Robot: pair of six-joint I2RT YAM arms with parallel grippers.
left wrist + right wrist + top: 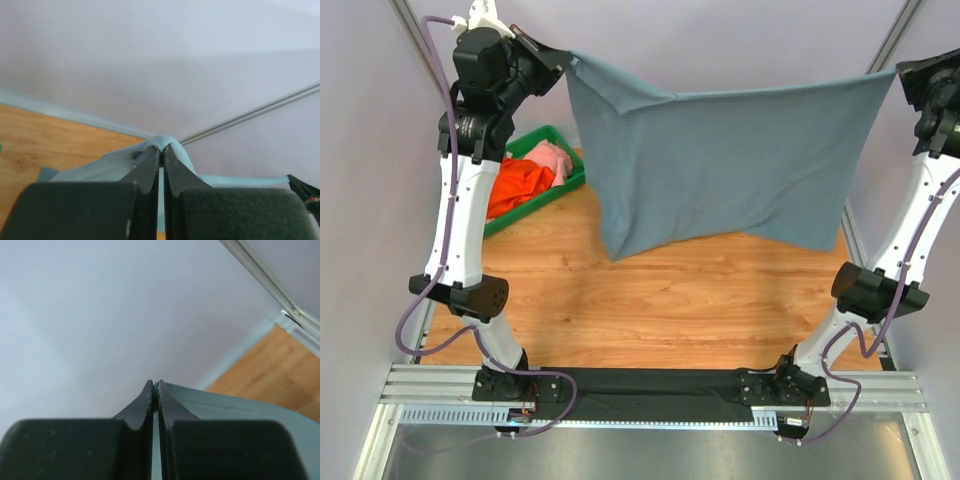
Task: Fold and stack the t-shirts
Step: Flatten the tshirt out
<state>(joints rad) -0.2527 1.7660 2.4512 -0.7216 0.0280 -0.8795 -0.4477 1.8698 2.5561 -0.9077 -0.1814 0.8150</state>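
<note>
A slate grey-blue t-shirt (720, 165) hangs stretched in the air between both arms, high over the wooden table (660, 300). My left gripper (568, 60) is shut on its upper left corner, and in the left wrist view the cloth (115, 165) bunches over the closed gripper (162, 148). My right gripper (902, 72) is shut on the upper right corner; the right wrist view shows the fabric edge (225, 407) running off from the closed gripper (155, 385). An orange t-shirt (518, 185) and a pale pink t-shirt (553, 160) lie crumpled in the bin.
A green plastic bin (570, 185) sits at the back left of the table, beside the left arm. Pale walls with metal frame posts (890, 40) close in the back. Both arm bases stand on a black rail (650, 385) at the near edge.
</note>
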